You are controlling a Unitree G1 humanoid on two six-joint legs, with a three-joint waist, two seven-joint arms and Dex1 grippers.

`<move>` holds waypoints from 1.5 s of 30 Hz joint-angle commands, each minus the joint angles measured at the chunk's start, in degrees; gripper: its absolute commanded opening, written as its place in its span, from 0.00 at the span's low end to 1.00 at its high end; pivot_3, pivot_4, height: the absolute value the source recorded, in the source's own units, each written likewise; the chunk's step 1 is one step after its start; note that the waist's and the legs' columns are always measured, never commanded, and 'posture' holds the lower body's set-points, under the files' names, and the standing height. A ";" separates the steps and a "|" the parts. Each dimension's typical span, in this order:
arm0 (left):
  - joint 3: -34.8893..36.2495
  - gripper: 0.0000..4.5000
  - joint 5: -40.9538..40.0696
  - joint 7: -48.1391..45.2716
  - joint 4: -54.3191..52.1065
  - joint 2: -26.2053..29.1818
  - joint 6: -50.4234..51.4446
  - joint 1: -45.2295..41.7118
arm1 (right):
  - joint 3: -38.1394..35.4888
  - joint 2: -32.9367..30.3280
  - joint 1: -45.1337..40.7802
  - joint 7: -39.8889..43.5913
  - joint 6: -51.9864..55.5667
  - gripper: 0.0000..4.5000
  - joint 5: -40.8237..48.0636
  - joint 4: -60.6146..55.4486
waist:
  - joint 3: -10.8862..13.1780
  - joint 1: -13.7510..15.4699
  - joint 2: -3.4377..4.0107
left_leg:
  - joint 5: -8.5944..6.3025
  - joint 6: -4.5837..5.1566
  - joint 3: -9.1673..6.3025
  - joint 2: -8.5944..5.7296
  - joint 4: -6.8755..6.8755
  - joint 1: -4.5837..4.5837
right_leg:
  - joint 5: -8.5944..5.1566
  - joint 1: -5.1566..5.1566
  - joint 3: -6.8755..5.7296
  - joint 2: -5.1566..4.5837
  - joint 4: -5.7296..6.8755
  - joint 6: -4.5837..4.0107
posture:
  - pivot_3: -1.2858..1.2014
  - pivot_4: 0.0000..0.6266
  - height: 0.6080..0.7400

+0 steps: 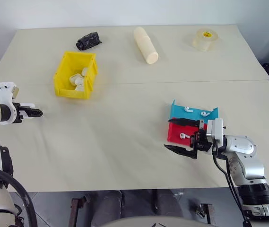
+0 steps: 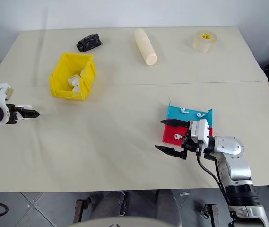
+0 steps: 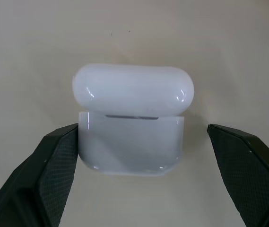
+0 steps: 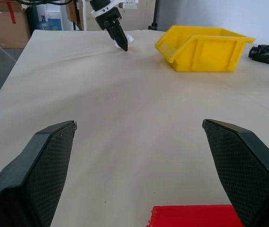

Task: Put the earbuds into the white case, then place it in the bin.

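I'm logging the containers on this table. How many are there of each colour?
Yellow bin: 1
Blue tray: 1
Red tray: 1
Total: 3

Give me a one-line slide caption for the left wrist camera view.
Left gripper open, its black fingers flanking the white case, lid ajar, on the cream table.

Bright, even, diffuse light falls from overhead, leaving only soft short shadows beside the bin and under the right gripper, small glints on the glossy white case, mild softness up close at the wrist cameras, and sharp head views.
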 commanded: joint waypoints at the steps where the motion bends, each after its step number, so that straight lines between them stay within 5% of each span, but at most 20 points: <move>1: -0.34 0.91 2.19 -0.11 0.95 0.63 -1.42 -0.99 | 0.00 0.21 0.17 -0.28 -0.82 1.00 0.40 -2.04 | 0.00 -0.03 0.00 | 0.00 0.00 0.00 0.00 0.00 0.00 | 0.00 0.00 0.00 0.00 0.01 0.00 | 0.52 0.24 1.00; 6: -0.01 0.62 3.03 0.23 1.62 1.09 -1.47 -0.37 | -0.11 0.16 0.36 -0.58 -0.92 1.00 0.33 -2.09 | 0.00 -0.05 0.00 | 0.00 0.00 0.00 0.00 0.03 0.00 | 0.00 0.00 0.00 0.00 0.03 0.00 | 0.52 0.24 1.00; 14: 4.44 0.62 -0.32 -2.68 -1.13 2.77 -1.61 1.64 | -0.07 0.17 0.08 -0.74 -1.35 1.00 0.06 -1.48 | 0.00 -0.33 -0.01 | -0.01 -0.01 0.01 0.00 0.05 0.00 | 0.00 -0.04 0.00 -0.01 0.13 0.00 | 0.52 0.24 1.00; 21: 22.85 0.62 -15.69 -16.28 -29.33 2.55 -12.63 23.35 | -0.90 -0.34 -0.31 -0.57 -1.60 1.00 -0.07 -0.14 | -0.01 -1.23 0.01 | -0.13 -0.10 0.00 0.33 0.29 -0.04 | -0.02 -0.09 -0.17 -0.04 0.35 -0.06 | 0.52 0.24 1.00; 26: 35.08 0.62 -26.54 -22.75 -56.06 -5.30 -20.82 43.54 | -2.46 -2.61 -0.09 -0.07 -1.03 1.00 0.02 0.74 | -0.01 -1.25 0.04 | -0.29 -0.07 0.07 0.46 0.40 -0.03 | -0.03 -0.06 -0.18 -0.04 0.31 -0.15 | 0.52 0.24 1.00; 31: 34.83 0.62 -31.46 -19.51 -68.71 -12.16 -22.22 48.30 | -3.71 -5.33 0.64 0.51 -0.10 1.00 0.67 0.75 | -0.02 0.35 -0.01 | -0.40 0.00 0.11 0.49 0.66 -0.02 | -0.03 0.17 -0.25 -0.04 -0.11 -0.15 | 0.52 0.24 1.00; 35: 26.36 0.62 -29.27 -22.78 -74.02 -20.28 -33.59 51.22 | -5.88 -6.35 4.15 -1.20 0.03 1.00 0.69 -1.71 | -0.16 0.73 0.21 | -0.45 0.09 0.15 0.45 0.64 0.07 | -0.01 0.26 -0.25 -0.07 -0.19 -0.15 | 0.52 0.24 1.00; 45: 8.83 0.62 -24.41 -25.60 -71.85 -30.45 -47.31 46.25 | -13.50 -6.79 18.88 -9.25 1.51 1.00 1.37 -14.24 | -0.18 1.64 0.25 | -0.59 0.12 0.49 0.55 0.67 0.12 | 0.03 0.24 -0.08 0.17 -0.28 -0.07 | 0.52 0.24 1.00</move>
